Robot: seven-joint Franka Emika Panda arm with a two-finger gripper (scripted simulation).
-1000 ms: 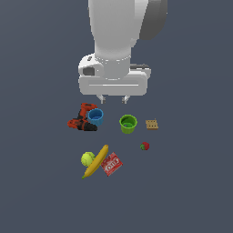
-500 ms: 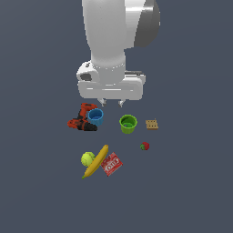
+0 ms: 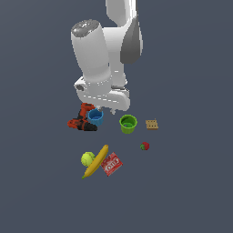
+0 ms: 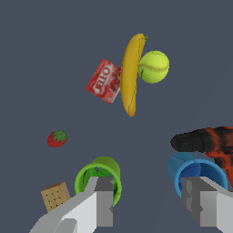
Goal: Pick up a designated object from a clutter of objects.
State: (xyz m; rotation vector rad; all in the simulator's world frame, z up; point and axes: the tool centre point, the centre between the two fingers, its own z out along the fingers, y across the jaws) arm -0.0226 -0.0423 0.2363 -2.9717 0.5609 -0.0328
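Gripper [image 4: 150,202] spread wide, holding nothing. Slide over blue cup [image 4: 196,173], away from green cup [image 4: 99,176] and drill [image 4: 207,141], then pinch its rim.

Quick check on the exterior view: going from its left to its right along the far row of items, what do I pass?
Drill → blue cup → green cup → tan block.
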